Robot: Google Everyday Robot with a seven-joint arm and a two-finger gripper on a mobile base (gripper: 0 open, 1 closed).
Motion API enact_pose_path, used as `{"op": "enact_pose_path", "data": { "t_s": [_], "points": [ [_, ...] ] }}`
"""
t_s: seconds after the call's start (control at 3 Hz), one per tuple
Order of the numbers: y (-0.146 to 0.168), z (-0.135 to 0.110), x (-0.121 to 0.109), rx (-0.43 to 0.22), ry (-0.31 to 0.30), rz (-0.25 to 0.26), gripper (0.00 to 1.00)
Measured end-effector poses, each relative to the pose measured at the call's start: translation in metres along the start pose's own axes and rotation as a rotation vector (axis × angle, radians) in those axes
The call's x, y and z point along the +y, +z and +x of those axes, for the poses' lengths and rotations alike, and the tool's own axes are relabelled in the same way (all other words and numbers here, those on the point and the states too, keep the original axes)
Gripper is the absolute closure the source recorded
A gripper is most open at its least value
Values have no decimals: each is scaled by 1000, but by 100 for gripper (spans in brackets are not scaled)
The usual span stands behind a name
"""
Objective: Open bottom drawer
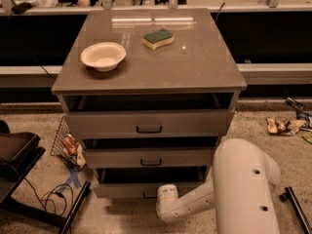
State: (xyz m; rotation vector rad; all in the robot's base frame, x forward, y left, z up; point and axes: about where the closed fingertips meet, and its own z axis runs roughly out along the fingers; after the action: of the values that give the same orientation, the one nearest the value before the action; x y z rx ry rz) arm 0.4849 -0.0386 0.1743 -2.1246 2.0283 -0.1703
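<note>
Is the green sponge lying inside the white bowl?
No, the sponge lies on the cabinet top, apart from the bowl; the gripper is low at the front of the bottom drawer.

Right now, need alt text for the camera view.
A white robot arm reaches low, its gripper at the centre handle of the bottom drawer of a grey three-drawer cabinet. All three drawers stand slightly open. On the cabinet top sit a white bowl and a green-and-yellow sponge.
</note>
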Motion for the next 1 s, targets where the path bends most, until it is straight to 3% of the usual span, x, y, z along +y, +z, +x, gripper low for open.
{"op": "enact_pose_path", "data": {
  "t_s": [0.67, 1.0],
  "points": [
    [1, 0, 2, 0, 0, -4, 6],
    [3, 0, 3, 3, 0, -8, 0]
  ]
}}
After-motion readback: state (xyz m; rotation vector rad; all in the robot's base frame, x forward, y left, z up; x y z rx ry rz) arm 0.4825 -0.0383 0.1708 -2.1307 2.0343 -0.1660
